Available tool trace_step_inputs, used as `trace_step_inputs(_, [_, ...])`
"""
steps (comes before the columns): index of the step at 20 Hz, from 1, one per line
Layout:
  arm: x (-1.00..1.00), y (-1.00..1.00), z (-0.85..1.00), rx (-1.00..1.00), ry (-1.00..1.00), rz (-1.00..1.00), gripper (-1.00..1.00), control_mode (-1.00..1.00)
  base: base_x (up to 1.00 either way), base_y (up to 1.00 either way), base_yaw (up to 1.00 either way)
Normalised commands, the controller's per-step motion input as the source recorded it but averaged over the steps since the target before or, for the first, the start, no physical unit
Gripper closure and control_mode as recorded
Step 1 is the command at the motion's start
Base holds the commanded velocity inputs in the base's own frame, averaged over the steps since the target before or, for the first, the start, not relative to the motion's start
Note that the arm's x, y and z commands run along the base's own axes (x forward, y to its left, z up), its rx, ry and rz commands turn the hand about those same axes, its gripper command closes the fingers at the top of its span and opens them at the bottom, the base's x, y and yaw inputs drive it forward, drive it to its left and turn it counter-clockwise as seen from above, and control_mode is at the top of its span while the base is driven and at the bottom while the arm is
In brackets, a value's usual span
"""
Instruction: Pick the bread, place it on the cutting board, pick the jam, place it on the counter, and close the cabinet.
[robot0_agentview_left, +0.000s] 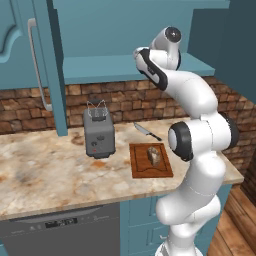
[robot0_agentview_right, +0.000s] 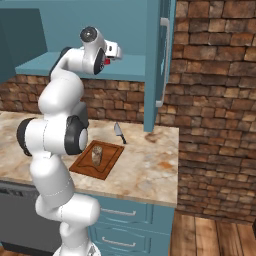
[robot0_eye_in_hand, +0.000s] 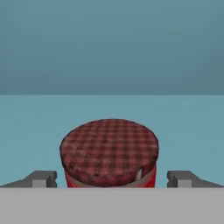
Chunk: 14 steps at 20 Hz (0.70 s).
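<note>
Already the bread (robot0_agentview_left: 154, 154) sits on the cutting board (robot0_agentview_left: 140, 167); the wide-open, empty pincer (robot0_eye_in_hand: 112, 179) straddles the shelved jam (robot0_eye_in_hand: 109, 153), cabinet (robot0_agentview_right: 159, 65) unclosed.

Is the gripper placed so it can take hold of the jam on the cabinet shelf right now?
Probably yes. In the hand view the open gripper has one fingertip on each side of the jam, with nothing between them and the teal cabinet shelf bare around the jar.

No text, label, brand or number can be read; the dishwasher panel (robot0_agentview_left: 60, 223) markings are too blurred.
</note>
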Motion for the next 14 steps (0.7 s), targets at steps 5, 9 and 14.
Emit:
trace_step_inputs(5, [0.0, 0.02, 0.0, 0.0, 0.0, 0.02, 1.0, -1.0, 0.0, 0.0, 0.0])
trace_step_inputs(9, [0.0, 0.0, 0.0, 0.0, 0.0, 0.01, 1.0, -1.0, 0.0, 0.0, 0.0])
trace_step_inputs(14, [-0.05, 0.0, 0.0, 0.0, 0.0, 0.01, 1.0, -1.0, 0.0, 0.0, 0.0])
